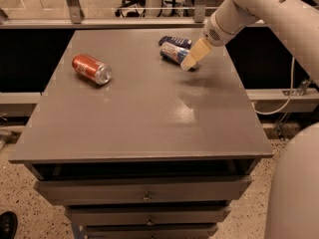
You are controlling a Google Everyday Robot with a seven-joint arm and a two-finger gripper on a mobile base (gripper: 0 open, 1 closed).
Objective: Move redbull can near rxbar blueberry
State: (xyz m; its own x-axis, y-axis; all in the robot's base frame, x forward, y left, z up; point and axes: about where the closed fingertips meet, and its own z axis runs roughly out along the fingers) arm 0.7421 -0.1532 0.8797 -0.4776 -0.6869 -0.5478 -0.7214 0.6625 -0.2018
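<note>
The redbull can [173,52], silver and blue, lies on its side at the far right of the grey table [144,108]. The rxbar blueberry [175,41], a flat dark navy bar, lies just behind the can, almost touching it. My gripper [191,59] reaches down from the upper right and sits at the can's right end, covering that end. I cannot tell whether it holds the can.
A shorter red-orange can [91,68] lies on its side at the far left of the table. A railing runs behind the table's far edge. My white arm [269,9] crosses the upper right, and my base [299,193] stands at the table's right side. Drawers are below the tabletop.
</note>
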